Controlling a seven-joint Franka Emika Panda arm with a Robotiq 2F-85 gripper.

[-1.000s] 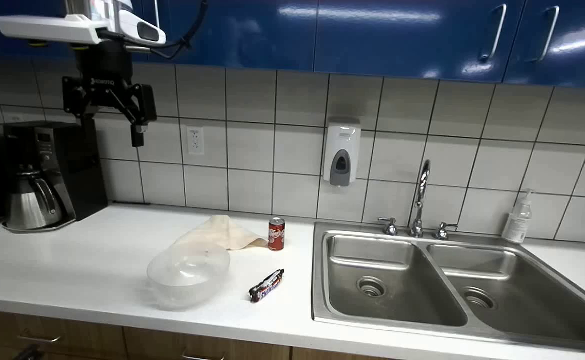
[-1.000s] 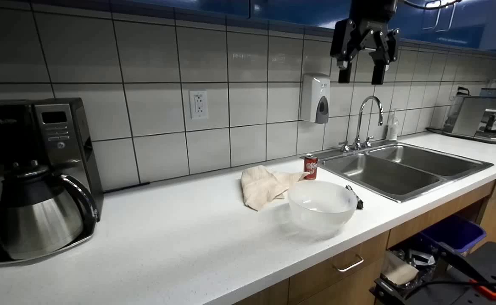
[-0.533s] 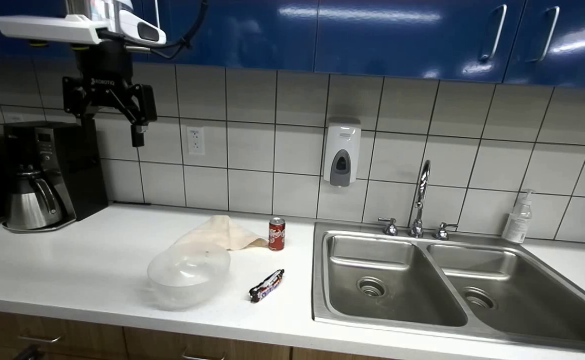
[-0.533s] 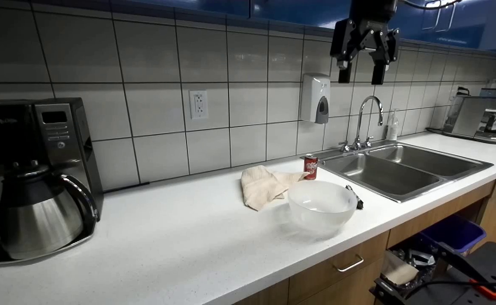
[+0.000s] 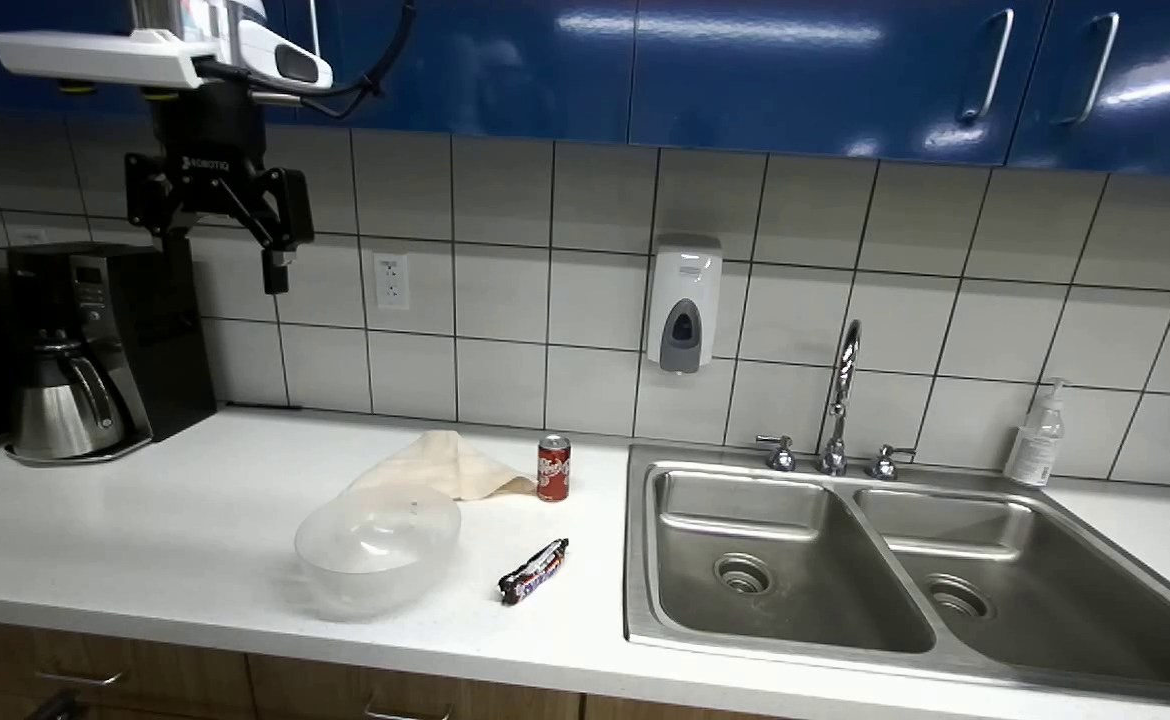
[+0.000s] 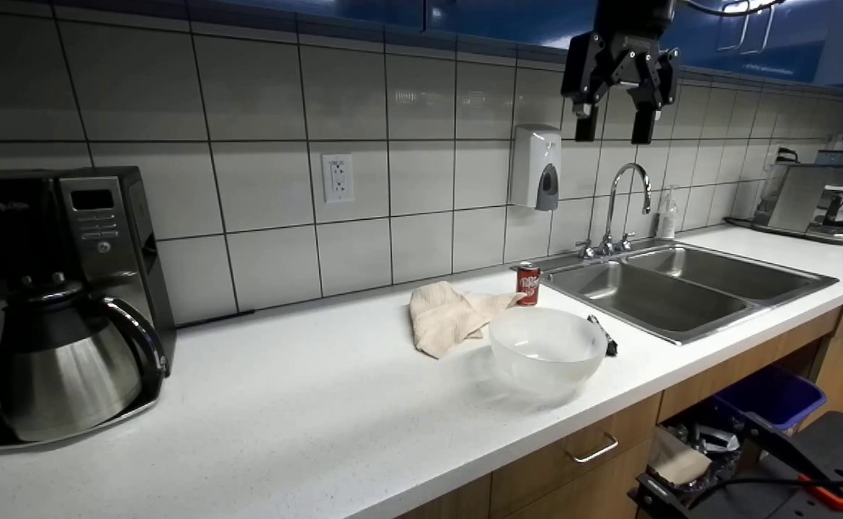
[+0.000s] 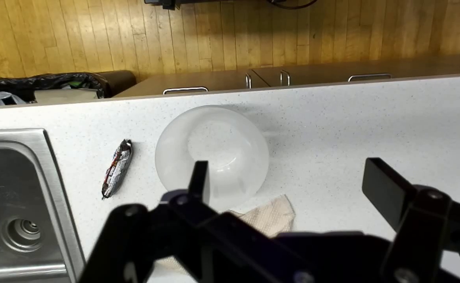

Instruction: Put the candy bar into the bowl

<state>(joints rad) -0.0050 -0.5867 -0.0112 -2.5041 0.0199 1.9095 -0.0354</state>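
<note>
Gripper high over the surface, jaws wide apart. Candy bar lies on the surface between the upright bowl and the sink, touching neither. Tan cloth and upright red can sit farther back, nearer the tiled wall.

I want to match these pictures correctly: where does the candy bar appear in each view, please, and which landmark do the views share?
In an exterior view, the candy bar is low, just left of centre, right of the bowl.
In an exterior view, the candy bar is right of centre, partly behind the bowl.
In the wrist view, the candy bar is left of centre and of the bowl.
Shared landmark: the bowl, in all three.
</note>
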